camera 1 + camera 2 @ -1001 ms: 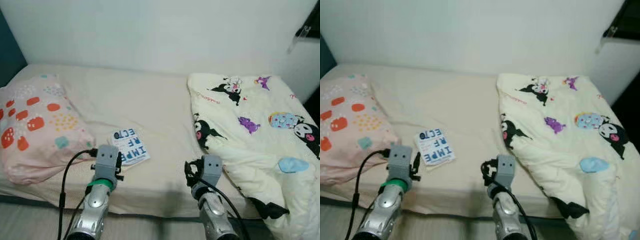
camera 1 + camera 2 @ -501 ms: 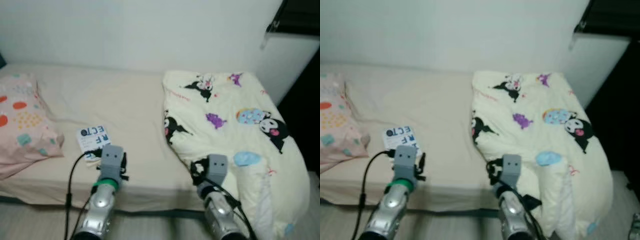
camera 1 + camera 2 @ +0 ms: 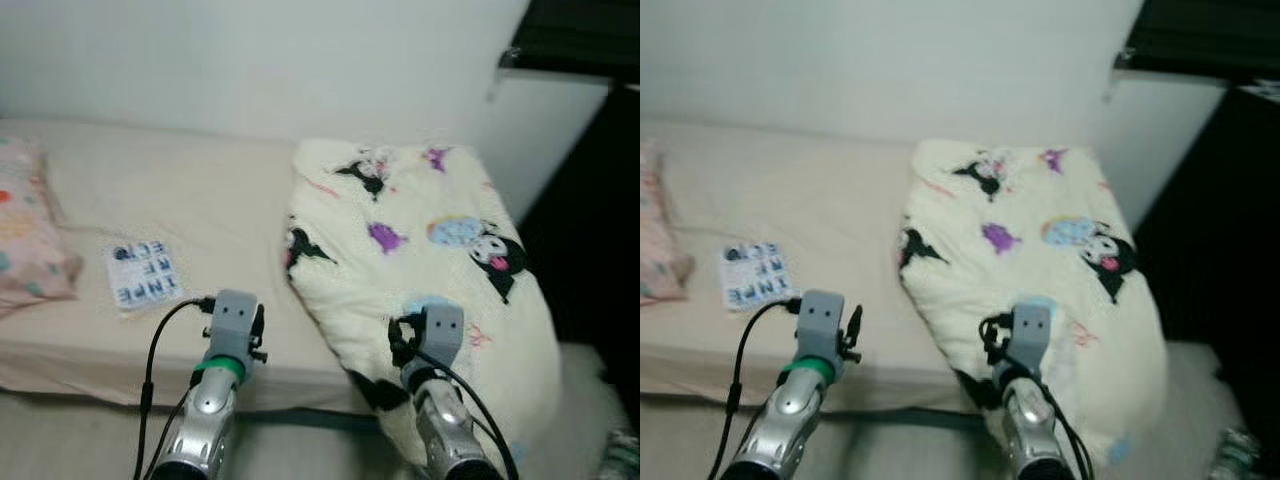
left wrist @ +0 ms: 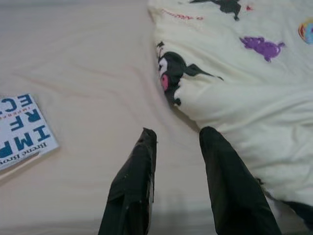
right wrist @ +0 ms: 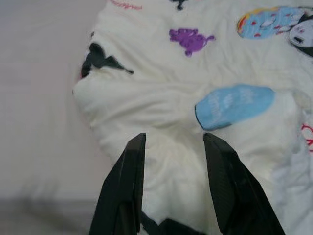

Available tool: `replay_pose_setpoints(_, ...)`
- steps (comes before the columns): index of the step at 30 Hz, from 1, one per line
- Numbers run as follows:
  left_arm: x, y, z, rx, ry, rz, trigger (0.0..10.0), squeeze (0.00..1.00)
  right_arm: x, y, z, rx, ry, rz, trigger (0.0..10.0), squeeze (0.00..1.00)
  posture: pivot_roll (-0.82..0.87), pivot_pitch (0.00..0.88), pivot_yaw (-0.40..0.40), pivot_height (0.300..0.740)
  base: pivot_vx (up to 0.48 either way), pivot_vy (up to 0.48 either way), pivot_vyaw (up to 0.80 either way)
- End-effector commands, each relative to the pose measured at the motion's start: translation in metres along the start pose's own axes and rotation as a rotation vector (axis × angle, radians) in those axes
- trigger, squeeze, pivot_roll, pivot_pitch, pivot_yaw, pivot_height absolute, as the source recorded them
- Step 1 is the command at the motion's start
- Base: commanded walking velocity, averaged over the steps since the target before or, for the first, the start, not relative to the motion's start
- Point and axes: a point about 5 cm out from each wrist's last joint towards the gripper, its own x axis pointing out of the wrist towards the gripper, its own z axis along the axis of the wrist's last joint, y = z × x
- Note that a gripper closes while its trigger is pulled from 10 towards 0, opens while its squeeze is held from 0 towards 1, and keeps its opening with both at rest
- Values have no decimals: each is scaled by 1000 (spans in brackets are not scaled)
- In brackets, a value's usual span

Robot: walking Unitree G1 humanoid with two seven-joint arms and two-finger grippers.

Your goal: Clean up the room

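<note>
A bed (image 3: pixel 150 200) with a beige sheet is seen from above, set against a white wall (image 3: pixel 250 60). A cream comforter (image 3: pixel 420 230) printed with cartoon characters is bunched on the right part of the bed, its lower edge hanging off the near side toward the floor. A white book (image 3: pixel 145 273) with blue lettering is lying flat on the sheet, left of the comforter and well apart from it. The edge of a pink patterned pillow (image 3: pixel 30 250) is caught at the far left, near the book. A dark opening (image 3: pixel 590 200) is seen to the right of the bed. The left gripper (image 4: pixel 176 134) is held above the near edge of the sheet, between book and comforter, fingers parted with a clear gap and nothing held; the book corner is seen just beside it in the left wrist view, the comforter fold near the other finger. The right gripper (image 5: pixel 173 139) is held over the near part of the comforter, above a blue printed patch (image 5: pixel 234 105), fingers likewise spread apart and holding nothing. Whether the fingertips are touching the fabric cannot be told. A black cable (image 3: pixel 150 360) is routed along the left arm. Head views are slightly blurred.
</note>
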Motion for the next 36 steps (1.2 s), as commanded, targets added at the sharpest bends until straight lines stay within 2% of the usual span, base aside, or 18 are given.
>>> replay_pose_setpoints(1, -3, -1, -5, -6, 20, 4, 10000, 0, -2, -4, -5, 5, 22, -16, 10000, 0, -13, 0, 14, 740, 0, -356, 0)
replay_pose_setpoints(2, -3, -1, -5, -6, 20, 4, 10000, 0, -2, -4, -5, 5, 22, -16, 10000, 0, -13, 0, 14, 740, 0, -356, 0)
replay_pose_setpoints(4, -1, 4, -3, -91, 23, 48, 10000, 0, -2, -3, -4, 5, 21, -15, 10000, 0, -14, 0, 13, 740, 0, 0, 0)
replay_pose_setpoints(11, 1, 6, 2, -136, -3, 63, 10000, 0, -1, -4, -4, 4, 22, -16, 10000, 0, -14, 0, 11, 740, 0, 343, 0)
replay_pose_setpoints(17, -1, 6, 1, -115, -9, 58, 10000, 0, -2, -5, -4, 4, 21, -18, 10000, 0, -13, 0, 12, 740, 0, 476, 0)
replay_pose_setpoints(29, -1, 10, -3, -44, 19, 57, 10000, 0, -2, -1, -5, 25, 20, -16, 10000, 0, -8, 0, 18, 740, 0, 0, 0)
replay_pose_setpoints(36, -1, 4, -5, -20, 33, 23, 10000, 0, -2, -3, -4, 29, 18, -25, 10000, 0, -9, 0, 20, 740, 0, 0, 0)
